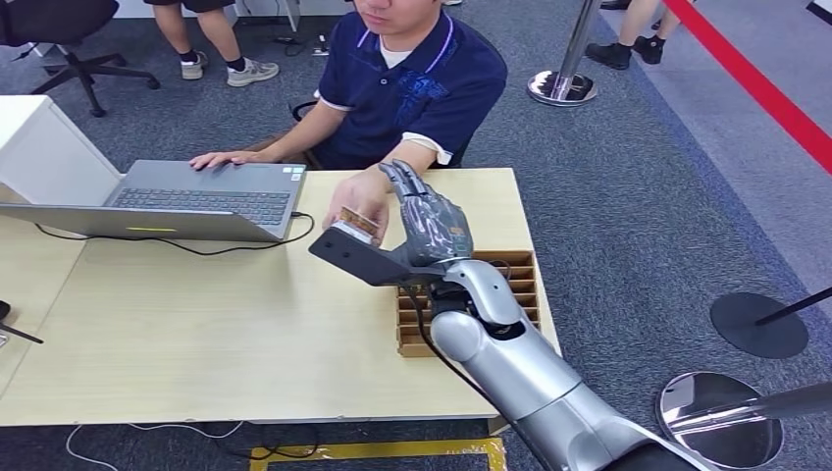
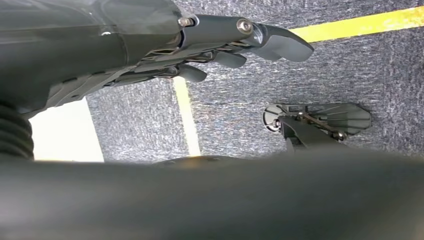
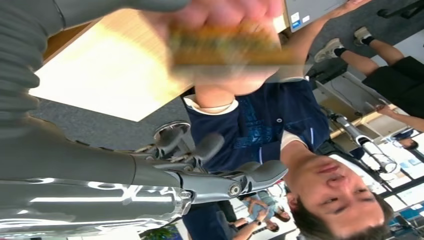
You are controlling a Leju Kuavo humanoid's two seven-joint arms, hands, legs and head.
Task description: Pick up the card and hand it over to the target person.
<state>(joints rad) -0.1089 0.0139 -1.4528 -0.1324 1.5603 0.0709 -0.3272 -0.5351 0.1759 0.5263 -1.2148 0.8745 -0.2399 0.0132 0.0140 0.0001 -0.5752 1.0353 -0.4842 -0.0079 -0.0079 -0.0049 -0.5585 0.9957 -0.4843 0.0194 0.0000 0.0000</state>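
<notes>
A small tan card (image 1: 358, 220) is above the table's far edge, pinched in the fingers of a seated person's hand (image 1: 361, 196). In the right wrist view the card (image 3: 225, 45) is blurred and wrapped by that person's fingers. My right hand (image 1: 432, 221) is stretched toward the person, just right of the card, with its fingers (image 3: 210, 145) spread and nothing between them. I cannot tell whether its thumb still touches the card. My left hand (image 2: 215, 45) hangs over the carpet, empty, with its fingers loosely extended.
A slotted wooden card holder (image 1: 515, 285) stands on the table (image 1: 196, 324) under my right forearm. An open laptop (image 1: 196, 201) with a black cable is at the far left, under the person's other hand. Round stanchion bases (image 1: 721, 417) stand on the floor to the right.
</notes>
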